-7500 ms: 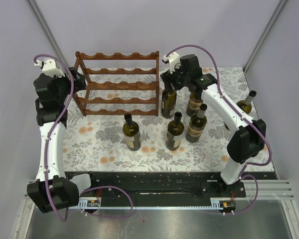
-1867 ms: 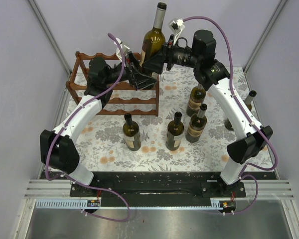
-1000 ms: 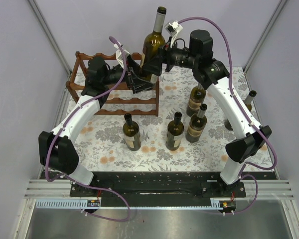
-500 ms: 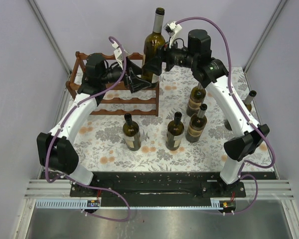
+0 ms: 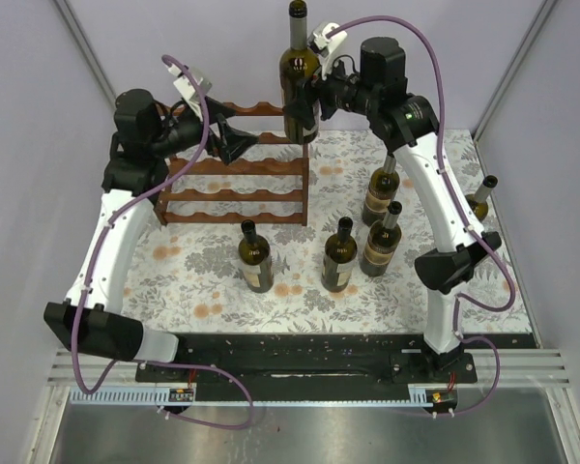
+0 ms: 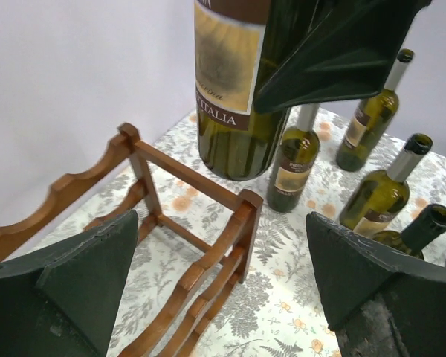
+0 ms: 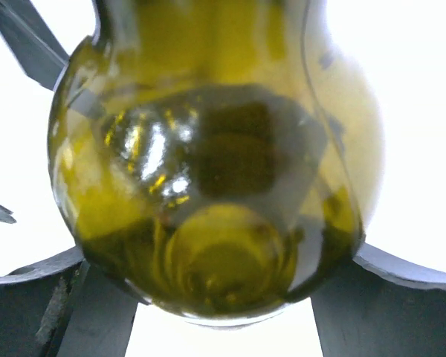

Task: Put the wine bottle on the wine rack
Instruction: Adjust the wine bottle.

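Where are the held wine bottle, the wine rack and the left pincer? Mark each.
held wine bottle [image 6: 227, 59], left wrist view, on its label
wine rack [image 5: 251, 166], top view, a middle rail
left pincer [image 6: 221, 238], left wrist view, midway between its fingertips

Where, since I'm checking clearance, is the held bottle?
Top view: the bottle hangs upright in the right gripper, above the wine rack's far right corner.

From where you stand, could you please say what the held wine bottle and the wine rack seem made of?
Wine bottle: likely olive-green glass, glossy and see-through, with a paper label. Wine rack: apparently reddish-brown wood, smooth satin finish, carved scalloped rails.
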Robot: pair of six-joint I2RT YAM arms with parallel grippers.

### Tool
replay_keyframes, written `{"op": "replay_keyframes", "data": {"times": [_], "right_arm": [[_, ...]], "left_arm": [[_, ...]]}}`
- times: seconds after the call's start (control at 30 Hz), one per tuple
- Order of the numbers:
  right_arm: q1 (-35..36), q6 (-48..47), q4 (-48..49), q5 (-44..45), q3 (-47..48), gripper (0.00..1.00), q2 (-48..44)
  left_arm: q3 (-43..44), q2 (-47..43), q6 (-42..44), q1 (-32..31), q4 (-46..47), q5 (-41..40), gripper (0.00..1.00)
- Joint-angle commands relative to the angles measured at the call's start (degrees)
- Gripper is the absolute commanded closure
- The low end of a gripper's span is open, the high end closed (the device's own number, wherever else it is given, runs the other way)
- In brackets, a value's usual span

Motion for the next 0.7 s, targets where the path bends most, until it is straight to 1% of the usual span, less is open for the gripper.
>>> {"op": "replay_keyframes", "data": {"times": [0.0, 0.13, 0.2, 0.27, 0.4, 0.5, 0.6, 0.67], "right_arm": [[1.46, -10.77, -0.12, 5.94, 8.81, 1.00, 1.94], [3.13, -17.72, -0.04, 9.81, 9.70, 1.00, 2.56], [4.27, -22.19, 0.23, 12.09, 9.18, 1.00, 2.56], [5.76, -25.80, 1.45, 15.25, 7.69, 1.00, 2.21], [8.48, -32.47, 4.00, 19.65, 5.75, 1.00, 2.99], [10.51, -36.53, 5.49, 22.91, 5.74, 1.00, 4.22], [12.53, -40.39, 6.82, 26.07, 5.57, 1.00, 5.54], [14.11, -43.91, 8.83, 29.22, 4.00, 1.00, 5.98]], "left_arm": [[5.99, -3.25, 2.78, 1.10, -5.38, -8.36, 0.01], [13.10, -2.46, 2.52, 2.16, -13.28, -13.63, 0.01], [16.88, -2.02, 1.29, 3.21, -17.15, -15.22, 0.01], [18.56, -2.63, 0.06, 4.35, -19.79, -15.84, 0.01], [18.49, -5.44, 0.06, 6.02, -22.09, -17.77, 0.01], [17.52, -7.03, 0.84, 6.11, -22.79, -19.35, 0.01], [17.95, -7.91, 3.12, 6.20, -24.54, -20.49, 0.01], [19.27, -8.44, 6.28, 6.46, -27.70, -20.15, 0.01]]}}
